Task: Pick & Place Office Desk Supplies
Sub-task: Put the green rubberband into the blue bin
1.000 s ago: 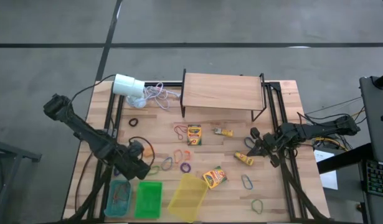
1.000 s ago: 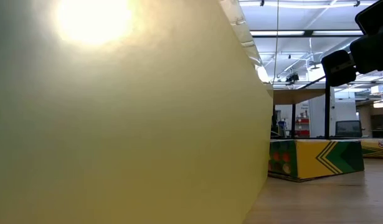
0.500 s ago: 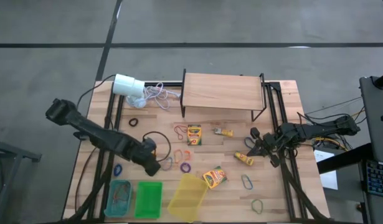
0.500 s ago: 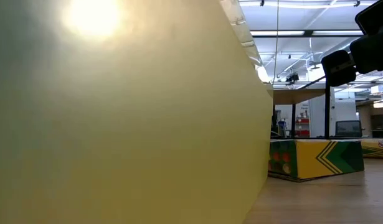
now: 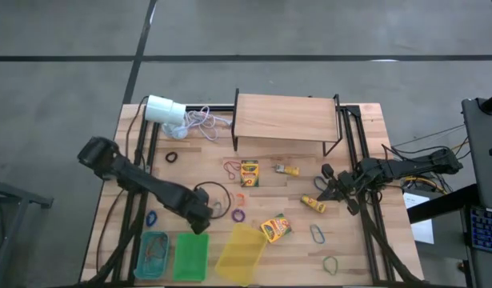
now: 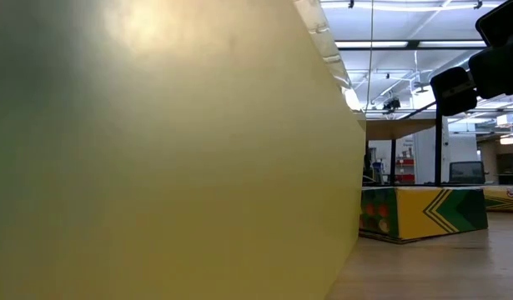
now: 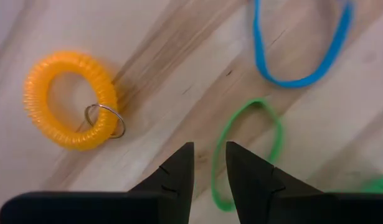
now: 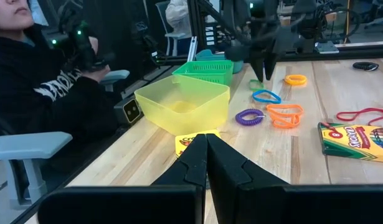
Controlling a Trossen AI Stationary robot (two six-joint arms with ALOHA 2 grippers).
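My left gripper (image 7: 210, 163) points straight down with a narrow gap between its fingers, close over the wooden tabletop. One side of a green rubber-band loop (image 7: 217, 155) runs under that gap. A blue loop (image 7: 301, 56) and an orange coil with a key ring (image 7: 70, 99) lie beside it. In the high view this gripper (image 5: 202, 218) stands just beyond the bins. Two crayon boxes (image 5: 250, 173) (image 5: 275, 228), yellow packets (image 5: 314, 203) (image 5: 287, 170) and more loops lie flat on the table. My right gripper (image 8: 207, 146) waits shut near the table's right edge (image 5: 326, 184).
Teal (image 5: 153, 254), green (image 5: 190, 256) and yellow (image 5: 242, 252) bins stand along the near edge. The yellow bin's wall (image 6: 156, 150) fills most of the low view. A wooden shelf (image 5: 286, 120) and a white cylinder with a cord (image 5: 166, 110) are at the back. A person (image 8: 29, 68) sits beyond the table.
My left gripper has gone toward the table's right edge and down, from above the tabletop just beyond the teal and green bins to just over the green loop. Its wrist has rolled on the way. The gap between its fingers looks unchanged. Nothing on the table has moved.
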